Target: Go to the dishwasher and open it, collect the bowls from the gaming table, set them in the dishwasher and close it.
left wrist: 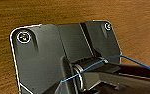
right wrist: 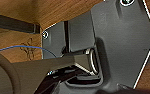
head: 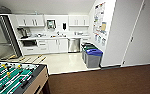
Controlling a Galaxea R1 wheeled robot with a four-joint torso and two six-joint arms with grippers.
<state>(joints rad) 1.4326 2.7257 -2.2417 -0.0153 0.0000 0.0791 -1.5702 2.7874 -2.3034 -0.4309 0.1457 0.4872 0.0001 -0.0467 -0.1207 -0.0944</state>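
The dishwasher [head: 74,45] is a stainless steel front set under the counter at the far wall of a small kitchen, between white cabinets, and its door is closed. It lies across a pale floor from me, ahead and slightly left of centre. The bowls are out of view and the gaming table is in view. Both wrist views look past my own dark plate onto brown floor.
A green table-football table [head: 13,77] fills the near left corner. Grey bins with blue and green lids [head: 91,56] stand by the right wall of the kitchen entrance. A stainless steel fridge is at the left. A white wall and door [head: 131,35] rise at the right, over brown carpet [head: 103,81].
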